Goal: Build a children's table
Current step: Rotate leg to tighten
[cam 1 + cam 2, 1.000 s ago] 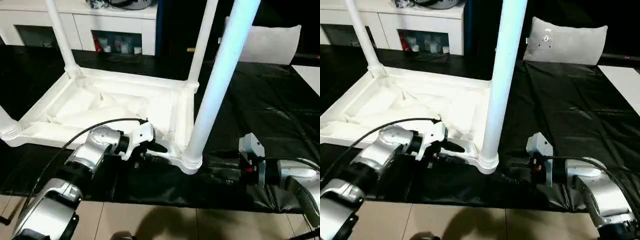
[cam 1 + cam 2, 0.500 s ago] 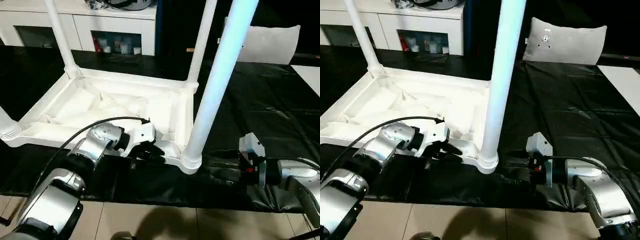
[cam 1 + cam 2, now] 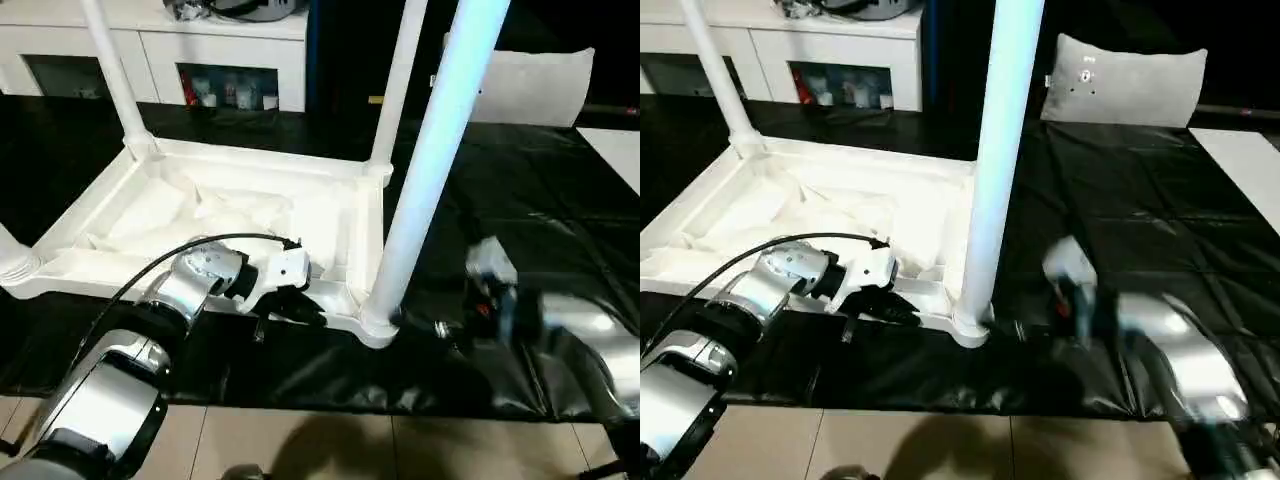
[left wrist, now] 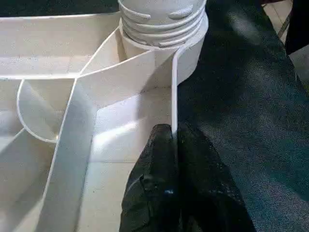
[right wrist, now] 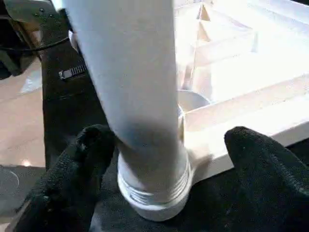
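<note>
The children's table lies upside down on a black cloth, its white ribbed tabletop (image 3: 240, 215) facing up. Legs stand in the corner sockets: far left (image 3: 112, 70), far right (image 3: 398, 85), and the tall near-right leg (image 3: 425, 180) in its socket (image 3: 375, 322). My left gripper (image 3: 300, 305) is shut on the thin near rim wall (image 4: 174, 87), close to that socket, with both fingers (image 4: 161, 145) pinching the wall. My right gripper (image 5: 171, 140) is open, one finger (image 5: 91, 145) on each side of the near-right leg's base (image 5: 145, 121).
A white cabinet with glass doors (image 3: 230, 50) stands behind the table. A grey cushion (image 3: 530, 85) lies at the back right. The black cloth (image 3: 520, 200) ends at a tiled floor (image 3: 300, 450) just in front of me.
My left gripper has closed on the near rim wall. My right arm has swung in toward the base of the near-right leg.
</note>
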